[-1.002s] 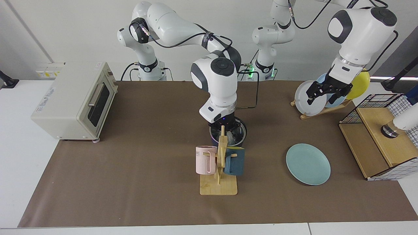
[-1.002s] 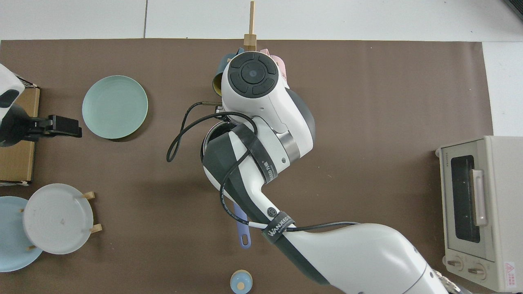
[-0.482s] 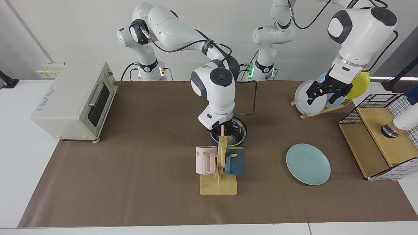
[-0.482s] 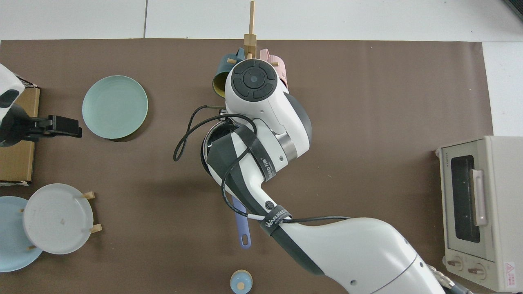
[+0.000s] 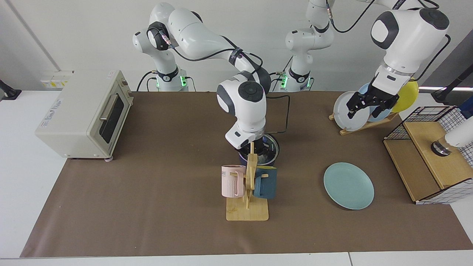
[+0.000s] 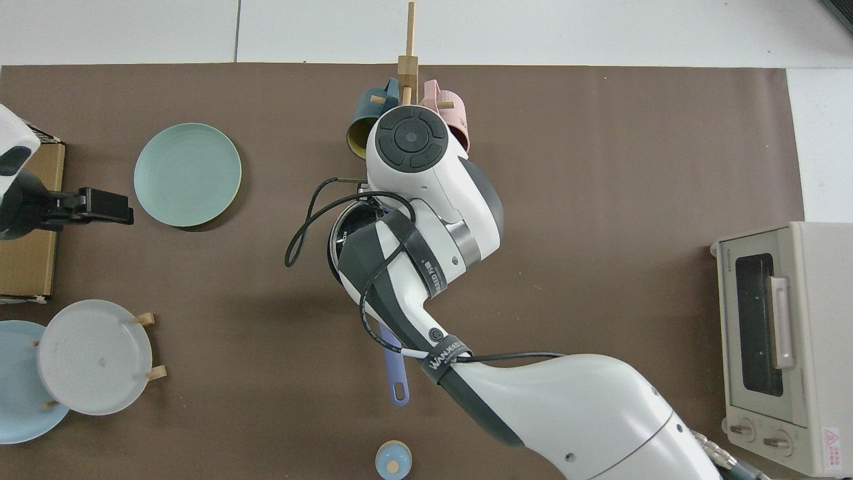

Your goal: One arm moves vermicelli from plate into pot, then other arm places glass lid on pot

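The teal-green plate (image 5: 349, 186) (image 6: 187, 175) lies bare, out in front of my left arm. Behind the mug rack stands the dark pot (image 5: 274, 148) (image 6: 337, 235), its blue handle (image 6: 394, 373) pointing toward the robots. My right gripper (image 5: 255, 150) reaches down into the pot, mostly hidden by the rack post. Something pale, likely the vermicelli (image 5: 266, 157), shows inside the pot beside it. My left gripper (image 5: 368, 108) (image 6: 100, 205) hangs open and empty in front of the plate rack, waiting. The glass lid is out of view.
A wooden mug rack (image 5: 248, 207) with a pink mug (image 5: 232, 181) and a dark blue mug (image 5: 266, 183) stands just in front of the pot. A toaster oven (image 5: 85, 114), a rack of upright plates (image 5: 354, 111) and a wire basket with a wooden box (image 5: 428, 155) sit around.
The right arm's wrist has sunk, still over the pot. Less of the pale stuff shows now. The left arm has not moved.
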`<action>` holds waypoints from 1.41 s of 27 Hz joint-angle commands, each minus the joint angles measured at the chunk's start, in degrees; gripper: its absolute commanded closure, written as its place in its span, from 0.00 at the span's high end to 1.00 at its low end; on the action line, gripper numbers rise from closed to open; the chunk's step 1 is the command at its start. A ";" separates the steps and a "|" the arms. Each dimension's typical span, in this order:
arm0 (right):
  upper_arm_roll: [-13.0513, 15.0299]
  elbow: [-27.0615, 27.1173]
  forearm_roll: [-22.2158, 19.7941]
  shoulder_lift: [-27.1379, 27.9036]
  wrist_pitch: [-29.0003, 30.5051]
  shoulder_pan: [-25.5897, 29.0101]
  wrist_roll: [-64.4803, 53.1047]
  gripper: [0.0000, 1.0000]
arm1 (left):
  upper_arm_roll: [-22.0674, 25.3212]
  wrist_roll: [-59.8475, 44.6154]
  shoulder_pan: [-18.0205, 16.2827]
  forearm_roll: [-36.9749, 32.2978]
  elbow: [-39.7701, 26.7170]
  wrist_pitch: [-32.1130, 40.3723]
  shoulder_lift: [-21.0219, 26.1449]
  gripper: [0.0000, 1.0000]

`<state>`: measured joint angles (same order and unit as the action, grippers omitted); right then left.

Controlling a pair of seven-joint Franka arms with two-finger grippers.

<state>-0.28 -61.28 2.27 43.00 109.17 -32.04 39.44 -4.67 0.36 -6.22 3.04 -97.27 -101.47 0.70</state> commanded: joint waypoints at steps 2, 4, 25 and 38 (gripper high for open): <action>-0.16 -1.91 0.28 -0.63 1.49 0.13 -1.38 0.00 | 0.36 0.34 0.42 0.12 -0.20 0.40 -0.61 1.00; -0.16 -2.00 0.28 -0.63 1.40 0.13 -1.47 0.00 | 0.36 0.34 0.42 0.12 -0.20 0.40 -0.61 1.00; -0.25 -2.18 0.98 -0.81 0.61 0.31 -1.64 0.00 | 0.36 0.34 0.42 0.12 -0.20 0.40 -0.61 1.00; -0.25 -2.18 0.54 -0.99 -1.76 0.66 -1.73 0.13 | 0.36 0.34 0.42 0.12 -0.20 0.40 -0.61 1.00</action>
<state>-0.27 -62.12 2.27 42.99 109.00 -31.99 39.44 -4.67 0.36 -6.22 3.04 -97.27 -101.47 0.69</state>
